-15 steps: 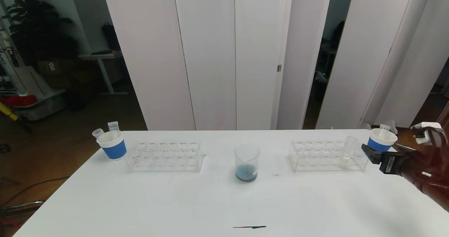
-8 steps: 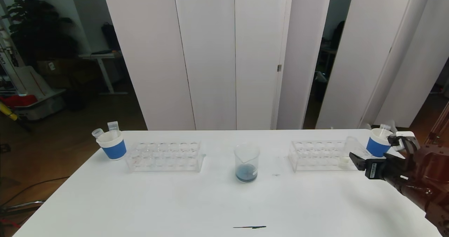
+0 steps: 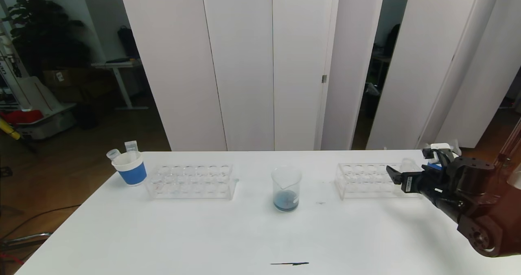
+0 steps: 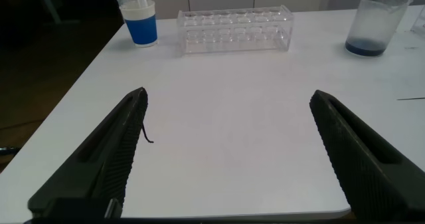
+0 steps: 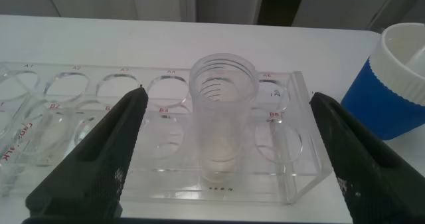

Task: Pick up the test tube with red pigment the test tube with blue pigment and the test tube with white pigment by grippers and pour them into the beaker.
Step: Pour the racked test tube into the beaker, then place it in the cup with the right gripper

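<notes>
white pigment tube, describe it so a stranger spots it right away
On the white table, find the clear rack on the robot's right, where the open right gripper is. The test tube with white pigment is its only tube, cream-white at the bottom.

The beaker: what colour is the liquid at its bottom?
Dark blue, pooled in the beaker; clearest in the head view.

Rack (image 5: 166, 151) and cup (image 5: 392, 91) seemingly crowd tube (image 5: 222, 111)
</notes>
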Motion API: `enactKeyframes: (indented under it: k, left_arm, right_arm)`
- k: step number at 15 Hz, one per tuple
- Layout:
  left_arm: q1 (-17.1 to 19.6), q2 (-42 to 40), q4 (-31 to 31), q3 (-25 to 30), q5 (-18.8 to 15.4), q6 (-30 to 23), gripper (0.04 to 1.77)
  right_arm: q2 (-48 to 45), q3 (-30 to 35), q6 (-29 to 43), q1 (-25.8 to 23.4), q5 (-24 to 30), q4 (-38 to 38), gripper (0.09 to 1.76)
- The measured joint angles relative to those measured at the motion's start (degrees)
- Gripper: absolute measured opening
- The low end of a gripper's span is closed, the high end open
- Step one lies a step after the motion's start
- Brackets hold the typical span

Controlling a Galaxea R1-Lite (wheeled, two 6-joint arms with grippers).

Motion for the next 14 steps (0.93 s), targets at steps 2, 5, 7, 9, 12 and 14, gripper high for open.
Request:
enactKeyframes:
  k: [2,5,7,9,12,14]
  left_arm:
    - [0.0,0.0,0.0,0.0,0.0,0.0,1.74]
    - [0.0,0.0,0.0,0.0,0.0,-0.01,1.74]
    - [0.0,0.0,0.0,0.0,0.02,0.0,1.74]
    - [0.0,0.0,0.0,0.0,0.0,0.02,1.74]
    - [0.0,0.0,0.0,0.0,0.02,0.0,1.74]
    - [0.0,0.0,-0.02,0.0,0.0,0.0,1.74]
  right_arm:
    - [1.32,-0.93,-0.02,0.99,-0.12,0.02,1.75]
    - [2.17,-1.62,-0.06,1.69,-0.21,-0.06,1.75]
    - [2.43,-2.06,-0.09,1.78,-0.27,-0.15,1.75]
    - [2.61,-3.22,0.0,1.51,-0.27,-0.09,1.75]
    - [2.85,-3.9,-0.02,1.45,-0.24,-0.06,1.75]
    - [3.33,-4.27,0.0,1.72,-0.29,-0.06,1.45]
